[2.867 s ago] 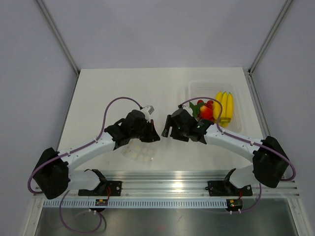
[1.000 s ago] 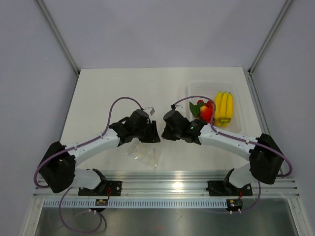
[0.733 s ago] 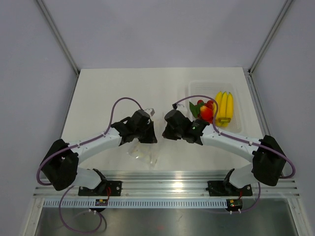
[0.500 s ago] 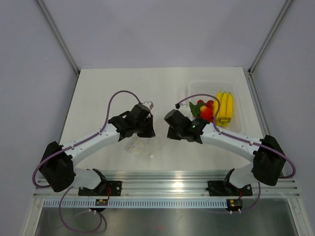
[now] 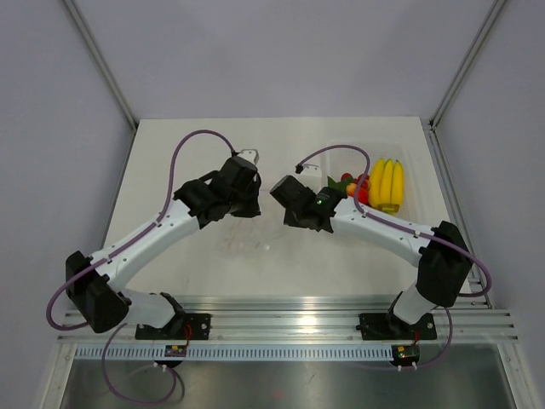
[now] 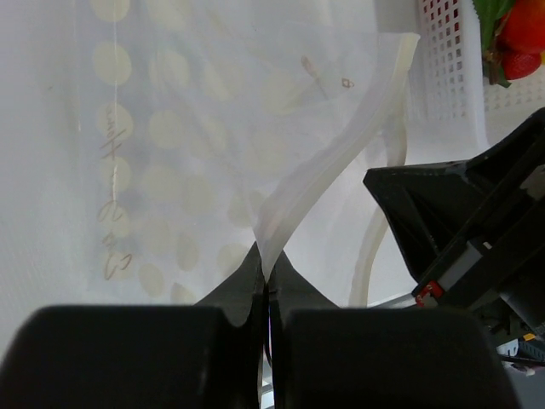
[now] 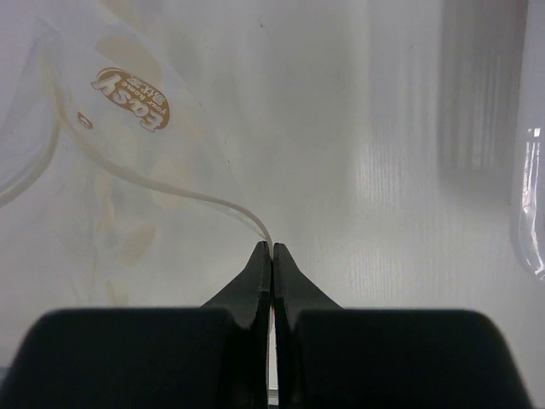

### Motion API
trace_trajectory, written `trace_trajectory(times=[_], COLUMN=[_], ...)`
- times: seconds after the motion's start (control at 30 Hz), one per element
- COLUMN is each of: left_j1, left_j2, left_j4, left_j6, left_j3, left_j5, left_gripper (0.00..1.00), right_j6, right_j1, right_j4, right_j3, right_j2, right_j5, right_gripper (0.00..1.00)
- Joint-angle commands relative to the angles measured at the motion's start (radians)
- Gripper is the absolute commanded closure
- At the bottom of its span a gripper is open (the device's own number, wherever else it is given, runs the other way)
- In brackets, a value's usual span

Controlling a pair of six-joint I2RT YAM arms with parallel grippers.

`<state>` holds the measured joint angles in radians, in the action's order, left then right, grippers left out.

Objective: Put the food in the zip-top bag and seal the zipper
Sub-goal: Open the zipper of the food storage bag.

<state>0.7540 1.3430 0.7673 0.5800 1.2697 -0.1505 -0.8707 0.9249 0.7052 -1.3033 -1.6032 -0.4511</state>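
Left hand and right hand each pinch 1 edge of the zip-top bag — opening it, I think. Next, grab the food.

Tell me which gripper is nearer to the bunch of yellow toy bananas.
Right. The right gripper, shut on the clear dotted plastic bag, sits left of the bunch of yellow toy bananas; the left gripper, pinching the same bag, is farther left.
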Motion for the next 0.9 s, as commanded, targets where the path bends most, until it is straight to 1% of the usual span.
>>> trace_trajectory(times=[0.0, 0.1, 0.13, 0.17, 0.23, 0.3, 0.33, 0.43, 0.47, 0.53, 0.57, 0.63, 0.77, 0.8, 0.87], left_j1=[-0.013, -0.022, -0.024, -0.022, -0.024, -0.025, -0.027, -0.030, -0.031, -0.031, -0.031, -0.033, -0.033, -0.033, -0.033], left_j2=[0.024, 0.067, 0.097, 0.110, 0.133, 0.157, 0.165, 0.189, 0.199, 0.206, 0.209, 0.219, 0.226, 0.231, 0.235], left_j4=[-0.011, -0.081, -0.094, -0.105, -0.132, -0.146, -0.145, -0.145, -0.143, -0.143, -0.143, -0.138, -0.146, -0.146, -0.152], left_j6=[-0.031, -0.045, -0.045, -0.048, -0.049, -0.054, -0.055, -0.057, -0.057, -0.060, -0.062, -0.065, -0.065, -0.065, -0.062], left_j3=[0.034, 0.004, 0.002, 0.003, 0.010, 0.020, 0.036, 0.060, 0.063, 0.069, 0.074, 0.082, 0.089, 0.092, 0.095], left_j5=[-0.034, 0.014, 0.034, 0.040, 0.058, 0.071, 0.080, 0.089, 0.091, 0.091, 0.092, 0.094, 0.103, 0.111, 0.120], left_gripper=[1.00, 1.00, 1.00, 1.00, 1.00, 1.00, 1.00, 1.00, 1.00, 1.00, 1.00, 1.00, 1.00, 1.00, 1.00], right_j6=[0.039, 0.077, 0.087, 0.091, 0.101, 0.107, 0.107, 0.113, 0.113, 0.114, 0.113, 0.111, 0.117, 0.122, 0.128], right_j1=[-0.040, -0.063, -0.066, -0.066, -0.067, -0.069, -0.073, -0.084, -0.089, -0.095, -0.098, -0.112, -0.121, -0.121, -0.124], right_j4=[-0.042, -0.113, -0.121, -0.122, -0.130, -0.131, -0.127, -0.121, -0.118, -0.122, -0.125, -0.142, -0.119, -0.122, -0.142], right_j3=[-0.002, 0.036, 0.039, 0.035, 0.036, 0.036, 0.032, 0.036, 0.038, 0.044, 0.055, 0.073, 0.075, 0.075, 0.084], right_j2=[0.017, 0.046, 0.052, 0.054, 0.066, 0.072, 0.075, 0.081, 0.084, 0.101, 0.109, 0.135, 0.149, 0.152, 0.157], right_j5=[-0.008, 0.063, 0.075, 0.084, 0.104, 0.111, 0.109, 0.112, 0.115, 0.124, 0.127, 0.149, 0.157, 0.163, 0.173], right_gripper=[1.00, 1.00, 0.95, 0.85, 0.72, 0.69, 0.66, 0.64, 0.60, 0.59, 0.57, 0.55, 0.52, 0.53, 0.58])
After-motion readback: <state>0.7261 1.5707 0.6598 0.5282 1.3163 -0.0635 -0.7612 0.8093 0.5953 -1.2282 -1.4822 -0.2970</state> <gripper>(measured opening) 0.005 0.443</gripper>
